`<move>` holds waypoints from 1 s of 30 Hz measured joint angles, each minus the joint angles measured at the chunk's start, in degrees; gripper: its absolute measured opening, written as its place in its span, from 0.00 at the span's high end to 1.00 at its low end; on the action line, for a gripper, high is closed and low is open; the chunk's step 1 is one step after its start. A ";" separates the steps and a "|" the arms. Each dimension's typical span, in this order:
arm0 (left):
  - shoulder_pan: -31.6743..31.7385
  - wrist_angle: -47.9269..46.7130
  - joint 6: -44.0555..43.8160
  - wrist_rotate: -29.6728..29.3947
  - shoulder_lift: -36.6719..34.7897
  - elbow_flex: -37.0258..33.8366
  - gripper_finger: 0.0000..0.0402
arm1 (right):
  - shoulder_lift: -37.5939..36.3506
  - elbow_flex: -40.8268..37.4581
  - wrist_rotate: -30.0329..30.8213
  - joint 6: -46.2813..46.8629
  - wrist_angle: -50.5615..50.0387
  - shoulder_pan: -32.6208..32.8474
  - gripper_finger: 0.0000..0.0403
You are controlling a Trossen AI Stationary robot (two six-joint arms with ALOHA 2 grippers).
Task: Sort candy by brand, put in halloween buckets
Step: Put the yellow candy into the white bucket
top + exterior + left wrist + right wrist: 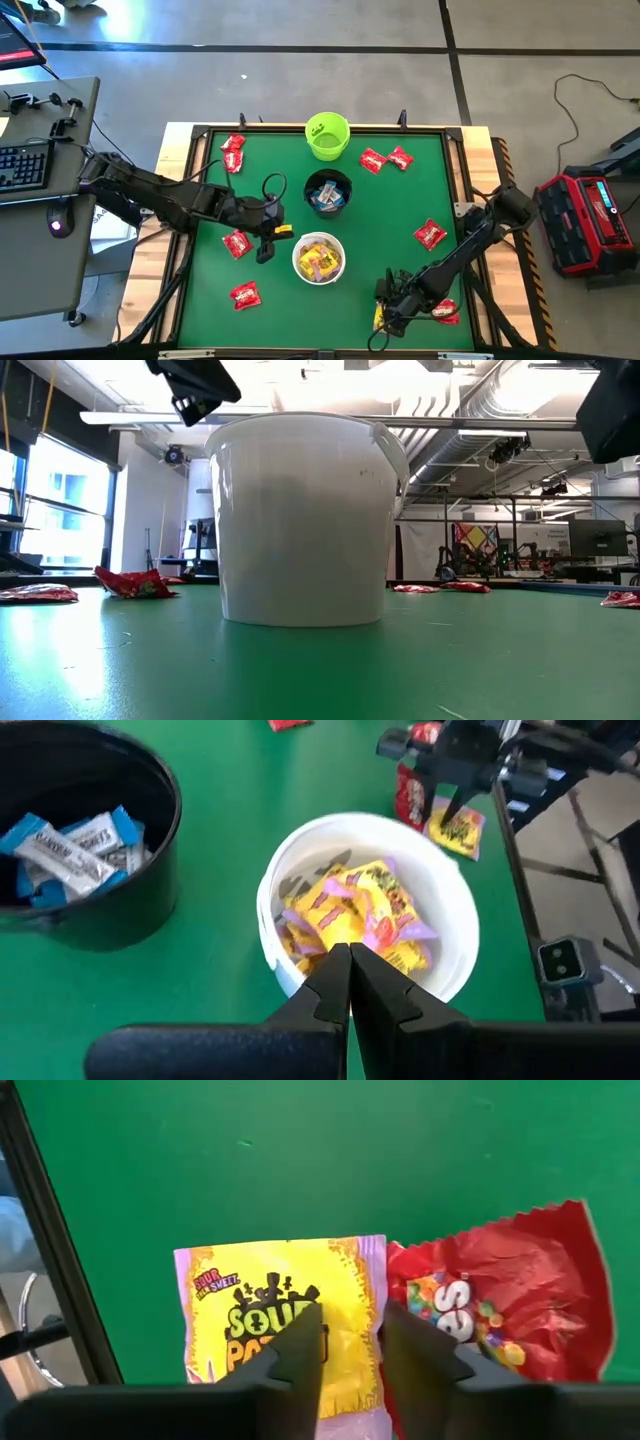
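Three buckets mid-bench in a line: lime (327, 136), black (328, 192) holding blue-white packets (60, 848), white (318, 258) holding yellow packets (350, 915). Eight red packets loose on green bench (400, 215). Right tool (350, 1342) closing, straddling one yellow packet (265, 1320) beside a red packet (500, 1305). Left tool (349, 988) clenched, empty, above white bucket's rim.

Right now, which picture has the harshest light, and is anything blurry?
Low view: bright ceiling lights and a glaring window behind the white bucket, whose front is shaded. Left wrist view: the shut left gripper looks soft up close. Right wrist view: yellow packet sharp.
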 joint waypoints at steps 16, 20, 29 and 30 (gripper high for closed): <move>-1.23 -0.19 1.03 -5.27 -0.49 -1.54 1.00 | 0.25 9.23 -0.07 1.52 -2.61 -1.36 1.00; -1.22 2.54 0.08 -5.34 -2.05 -4.81 1.00 | 0.24 14.73 1.67 2.64 -6.22 -1.91 1.00; -1.22 5.06 -0.96 -6.59 -9.10 -11.56 1.00 | 0.16 27.68 9.43 1.07 -9.30 -8.37 1.00; -1.22 5.05 -0.96 -6.86 -9.78 -12.08 1.00 | 0.14 28.65 10.62 1.05 -9.46 -9.59 1.00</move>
